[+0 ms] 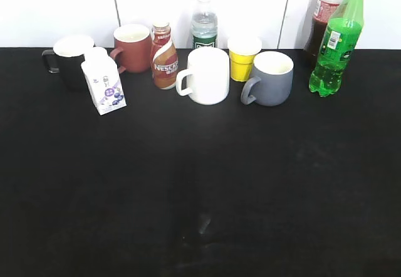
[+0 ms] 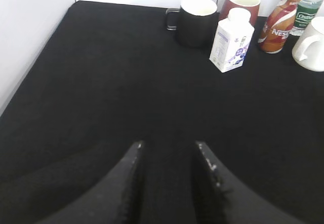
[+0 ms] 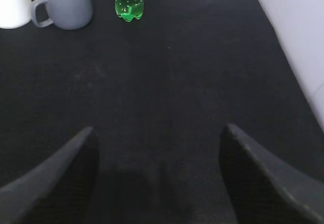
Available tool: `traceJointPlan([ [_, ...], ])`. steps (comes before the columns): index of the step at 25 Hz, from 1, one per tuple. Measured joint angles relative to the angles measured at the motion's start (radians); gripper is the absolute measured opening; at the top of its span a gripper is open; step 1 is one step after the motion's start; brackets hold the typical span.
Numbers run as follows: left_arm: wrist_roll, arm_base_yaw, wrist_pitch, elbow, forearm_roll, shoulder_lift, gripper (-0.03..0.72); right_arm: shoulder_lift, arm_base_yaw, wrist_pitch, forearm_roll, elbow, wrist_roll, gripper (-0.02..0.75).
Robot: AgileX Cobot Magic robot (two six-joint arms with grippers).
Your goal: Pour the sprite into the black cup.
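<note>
The sprite (image 1: 336, 45), a tall green bottle with a green cap, stands upright at the back right of the black table; its base shows at the top of the right wrist view (image 3: 128, 1). The black cup (image 1: 70, 59), white inside with its handle to the left, stands at the back left; it also shows in the left wrist view (image 2: 196, 20). My left gripper (image 2: 167, 144) is open and empty, well short of the cup. My right gripper (image 3: 158, 128) is wide open and empty, well short of the sprite. Neither gripper shows in the exterior view.
Along the back stand a white milk carton (image 1: 104, 81), a dark-red mug (image 1: 133, 47), a Nescafe bottle (image 1: 164, 56), a water bottle (image 1: 204, 26), a white mug (image 1: 205, 76), a yellow cup (image 1: 243, 59), a grey mug (image 1: 270, 78) and a dark-red soda bottle (image 1: 321, 20).
</note>
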Motion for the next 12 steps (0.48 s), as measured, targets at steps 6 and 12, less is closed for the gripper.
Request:
traceJointPlan([
  [6,0.000,0.000,0.000,0.000,0.000,0.000,0.239,0.000,0.000,0.000,0.000,0.000,0.000,0.555],
  [12,0.000,0.000,0.000,0.000,0.000,0.000,0.239,0.000,0.000,0.000,0.000,0.000,0.000,0.555],
])
